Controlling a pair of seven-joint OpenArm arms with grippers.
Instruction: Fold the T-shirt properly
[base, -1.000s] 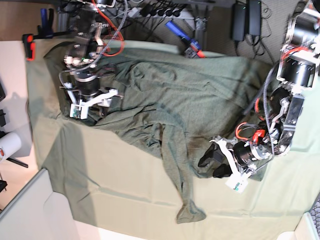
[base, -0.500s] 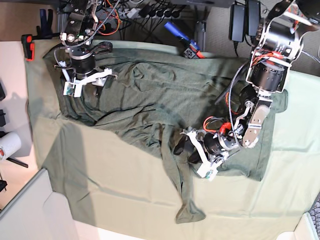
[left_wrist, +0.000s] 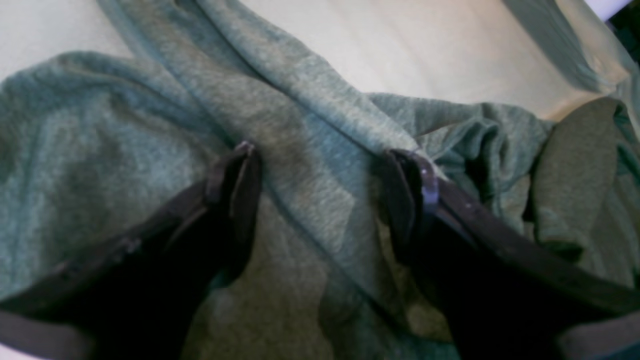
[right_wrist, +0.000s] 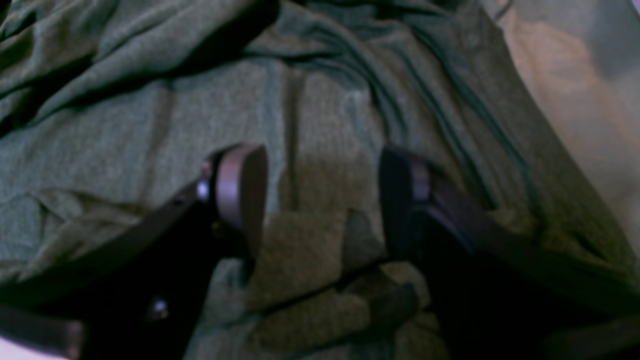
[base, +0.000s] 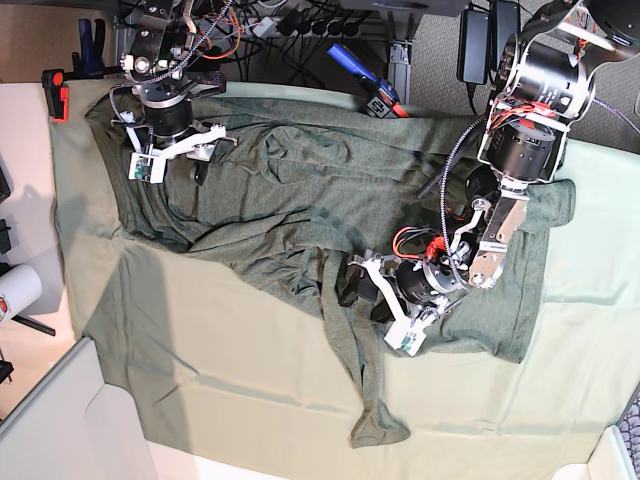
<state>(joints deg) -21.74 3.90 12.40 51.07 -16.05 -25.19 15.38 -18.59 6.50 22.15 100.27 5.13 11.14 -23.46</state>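
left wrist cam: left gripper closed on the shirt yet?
No. The left gripper stands open, a ridge of the T-shirt lying between its spread fingers.

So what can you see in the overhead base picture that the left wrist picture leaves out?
Only the base view shows the whole crumpled T-shirt, both arms, the right gripper and the cables behind the table. Only the left wrist view shows up close a ridge of fabric running between the open left gripper fingers. Both show the shirt lying on the pale tablecloth.

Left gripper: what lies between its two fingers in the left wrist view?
A bunched ridge of the T-shirt runs between the open fingers of the left gripper, seen in the left wrist view.
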